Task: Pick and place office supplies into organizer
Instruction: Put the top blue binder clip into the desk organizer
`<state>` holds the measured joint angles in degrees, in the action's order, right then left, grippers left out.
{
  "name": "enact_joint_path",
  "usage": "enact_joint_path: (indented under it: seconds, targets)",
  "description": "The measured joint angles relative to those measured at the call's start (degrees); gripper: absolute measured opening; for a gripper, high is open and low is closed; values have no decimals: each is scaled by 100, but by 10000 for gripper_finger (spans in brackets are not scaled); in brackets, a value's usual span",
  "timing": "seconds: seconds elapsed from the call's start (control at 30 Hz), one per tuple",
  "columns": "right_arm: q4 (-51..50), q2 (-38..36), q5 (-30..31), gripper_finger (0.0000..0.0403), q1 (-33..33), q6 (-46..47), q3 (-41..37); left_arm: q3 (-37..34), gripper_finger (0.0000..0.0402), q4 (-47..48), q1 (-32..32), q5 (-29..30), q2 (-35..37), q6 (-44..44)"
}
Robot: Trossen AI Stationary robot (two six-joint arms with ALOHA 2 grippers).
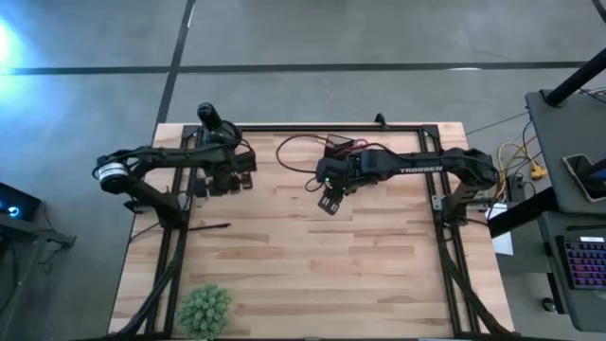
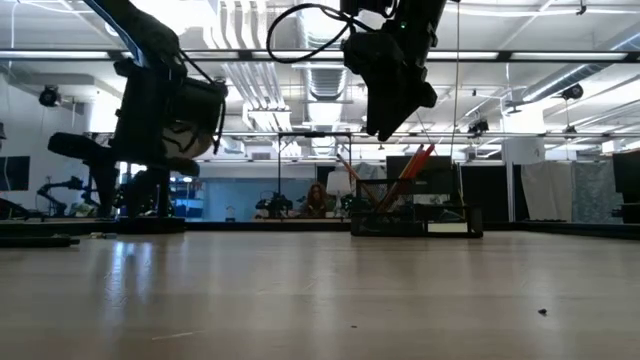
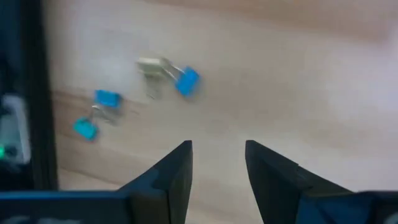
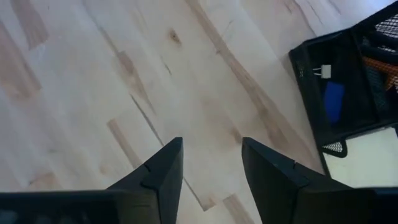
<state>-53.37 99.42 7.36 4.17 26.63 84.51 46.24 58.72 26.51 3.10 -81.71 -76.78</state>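
Black mesh organizer (image 4: 348, 93) lies diagonally at the frame's right edge on the pale wooden worktop (image 4: 124, 93); right tool (image 4: 211, 165) and left tool (image 3: 217, 165) both spread, empty

- We see two dark, near-black arms built of rounded segments.
- The right arm (image 1: 426, 169) carries white "TROSSEN" lettering along its forearm, and a small green light glows beside that lettering, toward the wrist.
- The left arm (image 1: 156, 161) has a pale ring-shaped cap at its elbow.
- Black cables loop near the right arm's wrist.
- Each gripper's fingers (image 4: 158, 171) are dark, flat, angular blades.
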Motion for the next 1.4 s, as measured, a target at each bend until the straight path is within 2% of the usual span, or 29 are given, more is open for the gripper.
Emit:
enact_joint_path:
  seconds: [0.1,0.23,0.43,0.57,0.7,0.83,1.0,1.2,1.4]
  targets:
    - [13,0,20,153,68,80,15,-75,134,100,15,643,7,-1314]
    - [156,0,24,154,109,88,42,-154,134,77,4,850,11,-2527]
    - [189,-2,103,153,111,230,42,-136,134,-483,4,947,11,-2774]
    - [191,0,626,151,111,255,42,-138,134,-574,-40,1153,-85,-2816]
    - [193,-2,973,151,115,-233,42,-162,134,-195,-47,1101,-356,-2831]
    - [248,0,985,151,124,-633,42,-165,134,32,-184,671,-677,-3561]
    - [423,-1,981,151,124,-929,42,-77,134,-19,-409,781,-901,-4342]
    - [480,-2,979,150,124,-1128,44,-134,134,-124,-423,949,-750,-5493]
    - [563,-1,974,150,124,-1210,34,-146,134,-230,-361,1119,-635,-5514]
